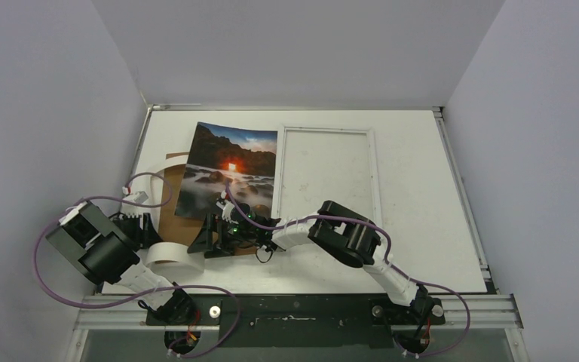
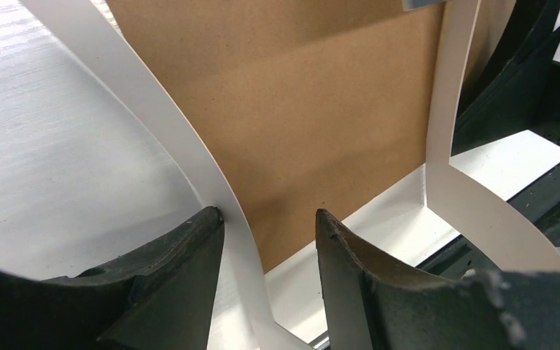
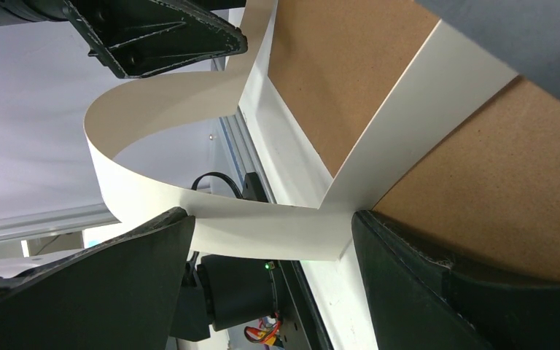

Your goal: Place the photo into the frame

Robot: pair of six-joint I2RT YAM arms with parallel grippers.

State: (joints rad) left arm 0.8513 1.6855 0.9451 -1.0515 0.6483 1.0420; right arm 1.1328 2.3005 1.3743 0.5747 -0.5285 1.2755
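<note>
The photo (image 1: pixel 230 170) lies face up on the white table (image 1: pixel 422 211), left of centre. Its right edge is just beside the left side of the white frame (image 1: pixel 324 129), and its near left part overlaps the brown cardboard backing board (image 1: pixel 167 207). A loose white mat (image 1: pixel 170 254) curls up off that board. On my left wrist feed, the left gripper (image 2: pixel 266 219) has its jaws apart, with a strip of the mat running between them and touching one finger (image 2: pixel 189 255). The right gripper (image 3: pixel 270 219) sits at the photo's near edge, jaws wide apart, and the mat's corner lies across the gap.
</note>
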